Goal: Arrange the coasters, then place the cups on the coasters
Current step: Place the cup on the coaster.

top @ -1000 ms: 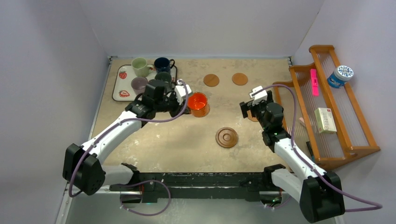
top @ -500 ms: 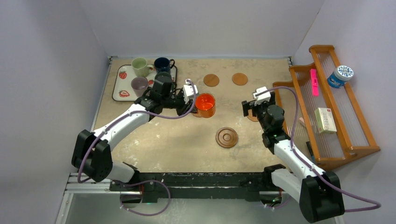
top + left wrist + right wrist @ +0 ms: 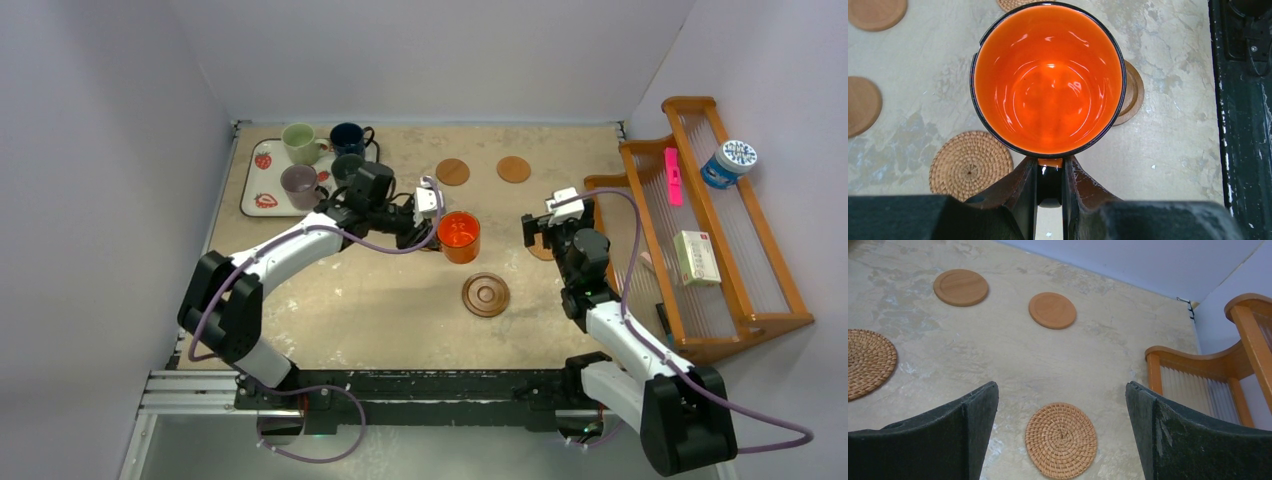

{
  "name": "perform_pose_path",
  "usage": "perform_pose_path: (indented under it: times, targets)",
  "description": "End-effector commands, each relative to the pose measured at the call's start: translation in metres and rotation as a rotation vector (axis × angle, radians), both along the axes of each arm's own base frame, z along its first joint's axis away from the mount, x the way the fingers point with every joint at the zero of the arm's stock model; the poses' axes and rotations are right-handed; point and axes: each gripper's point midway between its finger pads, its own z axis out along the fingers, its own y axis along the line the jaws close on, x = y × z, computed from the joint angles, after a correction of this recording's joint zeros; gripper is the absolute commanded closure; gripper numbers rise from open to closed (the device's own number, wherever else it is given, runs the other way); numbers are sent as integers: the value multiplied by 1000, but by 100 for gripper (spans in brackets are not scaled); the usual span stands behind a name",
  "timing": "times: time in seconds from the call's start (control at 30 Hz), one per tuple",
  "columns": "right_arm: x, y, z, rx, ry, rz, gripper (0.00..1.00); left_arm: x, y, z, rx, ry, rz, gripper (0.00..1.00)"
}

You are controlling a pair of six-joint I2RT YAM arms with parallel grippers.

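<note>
Left gripper (image 3: 1049, 172) is pinched shut on the handle of the orange cup (image 3: 1048, 75), which it holds upright straight ahead of its fingers. A dark ringed coaster (image 3: 1134, 95) peeks out past the cup's right side. A woven coaster (image 3: 970, 162) lies to the hand's left. Right gripper (image 3: 1060, 395) gapes wide and holds nothing, above another woven coaster (image 3: 1061, 440), with two tan coasters (image 3: 960, 287) farther ahead. Four other cups (image 3: 298, 143) sit on the tray (image 3: 258, 185) behind the left wrist.

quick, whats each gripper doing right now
left gripper: shut on the orange mug, gripping its handle
right gripper: open, holding nothing
</note>
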Motion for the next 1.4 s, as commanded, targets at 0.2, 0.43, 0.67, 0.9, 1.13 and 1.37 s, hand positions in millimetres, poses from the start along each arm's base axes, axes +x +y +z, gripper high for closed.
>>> perform_pose_path:
  times: [0.2, 0.43, 0.67, 0.9, 1.13, 1.37]
  targets:
    - [8, -17, 9, 30, -72, -92, 1, -2, -61, 25, -63, -135, -143, 100]
    - [10, -17, 5, 30, -65, -88, 1, -18, -73, 3, -41, -65, -153, 100]
    - [10, -17, 2, 24, -57, -83, 1, -16, -78, 0, -90, -47, -78, 100]
    - [9, -18, 1, 22, -57, -85, 1, -19, -78, -8, -99, -31, -66, 100]
    - [10, -18, 0, 18, -54, -85, 1, -21, -78, -15, -92, -7, -63, 100]
    - [10, -20, -1, 15, -53, -88, 1, -23, -79, -20, -79, -14, -64, 100]
